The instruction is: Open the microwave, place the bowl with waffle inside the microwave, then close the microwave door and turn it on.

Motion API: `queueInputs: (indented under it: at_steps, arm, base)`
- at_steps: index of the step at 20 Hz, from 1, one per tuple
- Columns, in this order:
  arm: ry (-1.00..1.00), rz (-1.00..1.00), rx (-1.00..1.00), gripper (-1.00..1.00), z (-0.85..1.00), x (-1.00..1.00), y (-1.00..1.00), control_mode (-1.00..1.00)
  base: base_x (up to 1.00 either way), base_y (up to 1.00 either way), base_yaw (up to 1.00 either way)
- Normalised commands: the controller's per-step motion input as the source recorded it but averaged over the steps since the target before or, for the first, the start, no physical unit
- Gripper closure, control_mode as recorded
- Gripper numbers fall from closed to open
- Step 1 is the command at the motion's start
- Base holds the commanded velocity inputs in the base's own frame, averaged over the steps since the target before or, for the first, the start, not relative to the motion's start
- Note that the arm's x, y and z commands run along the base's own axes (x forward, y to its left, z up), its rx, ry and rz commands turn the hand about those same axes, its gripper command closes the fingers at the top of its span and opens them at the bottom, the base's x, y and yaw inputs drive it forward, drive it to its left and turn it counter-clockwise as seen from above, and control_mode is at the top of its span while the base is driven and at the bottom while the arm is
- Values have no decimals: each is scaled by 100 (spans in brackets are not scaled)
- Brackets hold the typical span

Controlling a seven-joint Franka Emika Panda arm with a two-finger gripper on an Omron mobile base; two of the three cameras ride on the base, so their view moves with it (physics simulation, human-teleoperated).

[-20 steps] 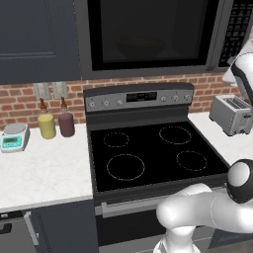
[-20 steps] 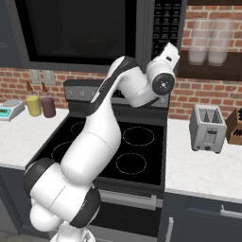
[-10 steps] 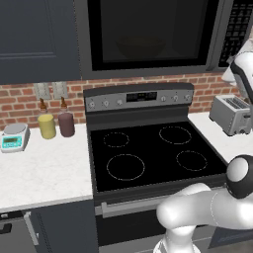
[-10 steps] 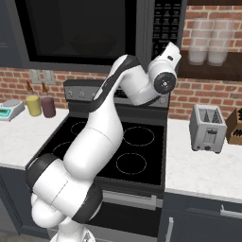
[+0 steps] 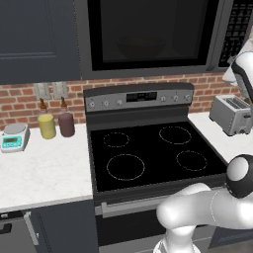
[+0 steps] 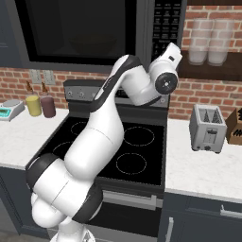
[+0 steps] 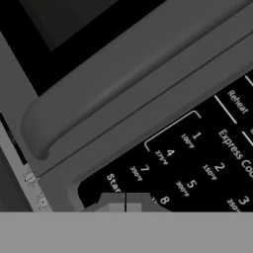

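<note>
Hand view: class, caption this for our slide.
Shut gripper at the microwave keypad's Start key, beside the closed door's handle.

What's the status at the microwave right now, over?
Gripper shut, tips at the button panel by the Start key. Microwave door closed, bowl dimly visible inside. Nothing blocking the panel.

One microwave (image 5: 148, 37), one toaster (image 5: 231, 114), two canisters (image 5: 47, 126), one scale (image 5: 13, 137).

bowl (image 5: 141, 47): dim behind dark glass, waffle not visible | button panel (image 7: 207, 158): cut by picture edge | gripper (image 7: 125, 202): tips mostly hidden
</note>
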Motion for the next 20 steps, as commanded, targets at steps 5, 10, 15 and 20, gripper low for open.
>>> queueInputs:
  at_steps: [5, 10, 15, 20]
  arm:
    - [0, 0, 0, 100, -13, 0, 0, -100]
    - [0, 0, -2, 100, -12, 0, 6, -100]
    - [0, 0, -2, 100, 0, 10, 0, -100]
    - [0, 0, -2, 100, 0, 33, 0, -100]
  base:
    - [0, 0, 0]
    - [0, 0, 0]
    - [0, 0, 0]
    - [0, 0, 0]
